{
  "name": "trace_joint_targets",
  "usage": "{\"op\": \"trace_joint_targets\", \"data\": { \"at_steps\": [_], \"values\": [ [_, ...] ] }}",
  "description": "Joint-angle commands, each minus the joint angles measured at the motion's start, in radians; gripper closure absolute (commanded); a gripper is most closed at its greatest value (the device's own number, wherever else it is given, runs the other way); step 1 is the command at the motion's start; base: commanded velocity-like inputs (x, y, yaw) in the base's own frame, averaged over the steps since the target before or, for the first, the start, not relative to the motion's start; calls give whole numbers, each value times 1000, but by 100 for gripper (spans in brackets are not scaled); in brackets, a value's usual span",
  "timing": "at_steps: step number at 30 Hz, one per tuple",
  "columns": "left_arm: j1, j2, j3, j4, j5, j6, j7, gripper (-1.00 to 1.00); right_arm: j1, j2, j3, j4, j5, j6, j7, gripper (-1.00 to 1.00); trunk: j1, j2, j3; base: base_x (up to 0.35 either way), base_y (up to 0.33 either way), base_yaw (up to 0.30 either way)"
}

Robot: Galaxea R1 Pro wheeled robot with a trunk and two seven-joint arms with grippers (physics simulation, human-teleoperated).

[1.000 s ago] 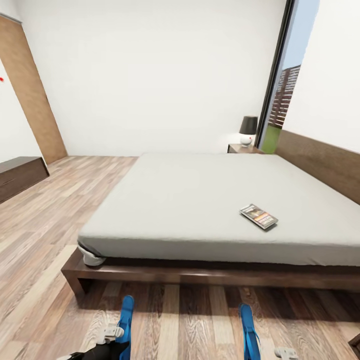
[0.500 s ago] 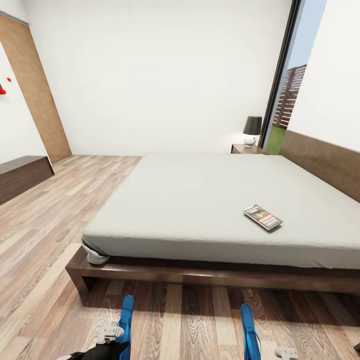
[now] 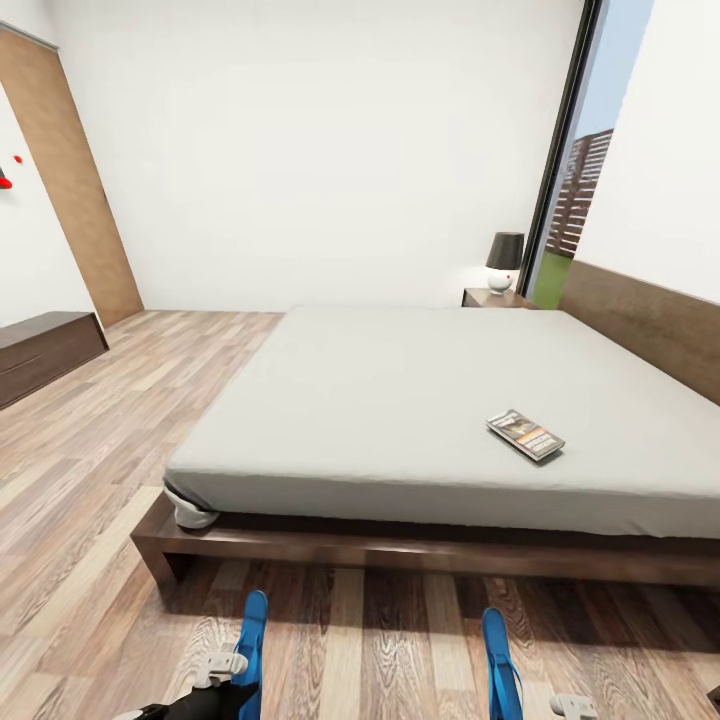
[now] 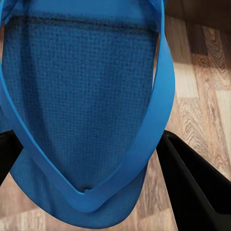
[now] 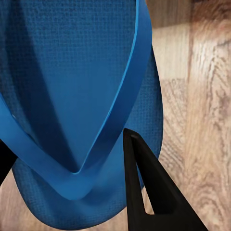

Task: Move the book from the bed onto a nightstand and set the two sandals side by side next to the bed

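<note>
Head view: a blue sandal (image 3: pixel 253 640) is held in the left gripper (image 4: pixel 86 192), the other sandal (image 3: pixel 497 655) in the right gripper (image 5: pixel 72 187). Both should be laid flat, side by side, beside the bed (image 3: pixel 420 400).

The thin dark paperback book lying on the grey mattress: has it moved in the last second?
No. The paperback book lies at the same spot on the grey mattress; the slight picture shift came from the camera.

White walls (image 3: pixel 300 150), wood floor (image 3: pixel 90 450), lamp (image 3: pixel 504 260)
</note>
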Motion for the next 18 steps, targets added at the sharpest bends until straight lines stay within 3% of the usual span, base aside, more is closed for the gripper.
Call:
{"op": "trace_joint_targets", "data": {
  "at_steps": [1, 18],
  "values": [
    [-1, 0, 6, 1, -12, -8, -2, 100, -1, 0, -2, 2, -4, 0, 4, 100, 0, 0, -1, 0, 0, 0],
    [-1, 0, 6, 1, -12, -8, -2, 100, -1, -1, -5, 2, -4, 2, 3, 100, 0, 0, -1, 0, 0, 0]
  ]
}}
